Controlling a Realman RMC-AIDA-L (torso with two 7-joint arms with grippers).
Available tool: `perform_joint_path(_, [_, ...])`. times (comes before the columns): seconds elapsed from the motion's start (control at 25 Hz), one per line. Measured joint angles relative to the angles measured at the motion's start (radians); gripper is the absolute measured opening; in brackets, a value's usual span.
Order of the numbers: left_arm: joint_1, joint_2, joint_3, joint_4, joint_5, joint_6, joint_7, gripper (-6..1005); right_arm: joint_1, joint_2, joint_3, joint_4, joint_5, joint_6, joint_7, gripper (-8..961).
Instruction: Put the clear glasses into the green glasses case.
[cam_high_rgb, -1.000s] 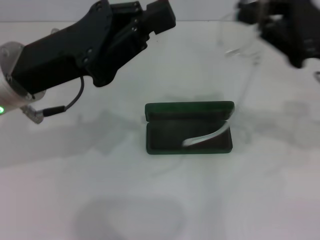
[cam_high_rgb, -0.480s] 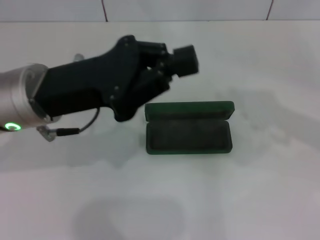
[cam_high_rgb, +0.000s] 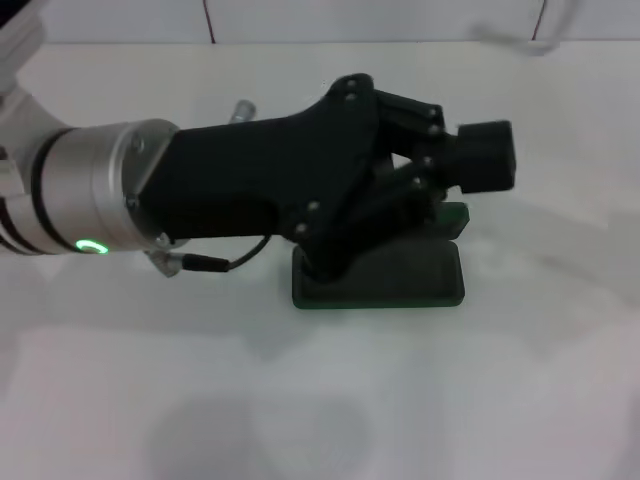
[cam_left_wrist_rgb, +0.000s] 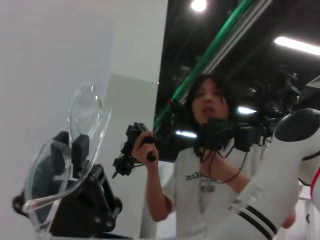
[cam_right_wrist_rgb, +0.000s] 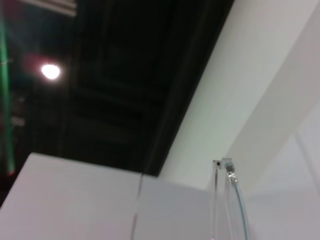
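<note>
The green glasses case (cam_high_rgb: 420, 285) lies on the white table, its left and rear parts hidden behind my left arm. My left gripper (cam_high_rgb: 484, 156) hangs high above the table, in line with the case's back right corner in the head view. The clear glasses (cam_left_wrist_rgb: 75, 145) show in the left wrist view, raised in the air with the wraparound lens upright. My right gripper (cam_left_wrist_rgb: 78, 150), a black clamp, is shut on the lens there. One thin clear arm of the glasses with its hinge (cam_right_wrist_rgb: 222, 166) shows in the right wrist view. The head view shows nothing of the right gripper.
The white table (cam_high_rgb: 450, 400) spreads in front of the case and to its right. A tiled wall edge (cam_high_rgb: 300, 20) runs along the back. A person (cam_left_wrist_rgb: 210, 165) holding a controller stands beyond the table in the left wrist view.
My left arm has swung right and down from the back left until it covers the case. The right gripper has lifted the glasses out of the case and mostly out of the head view.
</note>
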Motion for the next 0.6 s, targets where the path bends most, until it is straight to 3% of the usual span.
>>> perform_joint_path(0.16, [-0.007,0.000,0.007,0.000,-0.004,0.000,0.000,38,0.033,0.004,-0.074,0.002,0.005,0.028,-0.026,115])
perform_joint_path(0.6, [0.017,-0.001,0.016,-0.001,-0.084,0.000,0.016,39,0.033,0.003,-0.150,0.017,0.004,0.088,-0.064,115])
